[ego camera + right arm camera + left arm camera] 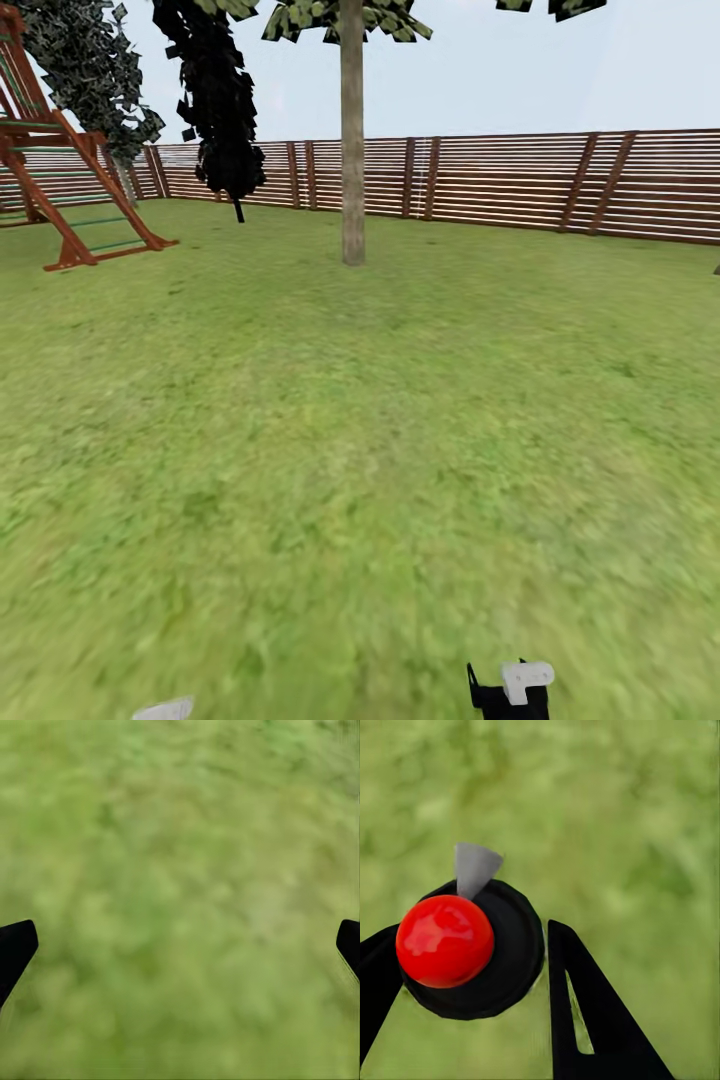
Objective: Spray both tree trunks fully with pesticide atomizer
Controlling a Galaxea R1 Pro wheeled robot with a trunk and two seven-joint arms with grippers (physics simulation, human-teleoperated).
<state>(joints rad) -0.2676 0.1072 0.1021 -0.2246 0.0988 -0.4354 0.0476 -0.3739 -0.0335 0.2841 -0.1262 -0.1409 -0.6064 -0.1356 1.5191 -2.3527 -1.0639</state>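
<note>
My left claw (465, 967) is clenched around the pesticide atomizer (472, 949); its red knob and grey nozzle sit between the two black fingers, above the grass (630, 817). My right claw (180, 945) is released and holds nothing, with its fingers spread wide over the lawn. Ahead, the tree trunk (352, 140) stands well apart from me, before the wooden fence (560, 185). I think spraying from here would miss the bark, because the trunk is too far away, and the bottle could also slip while driving
</note>
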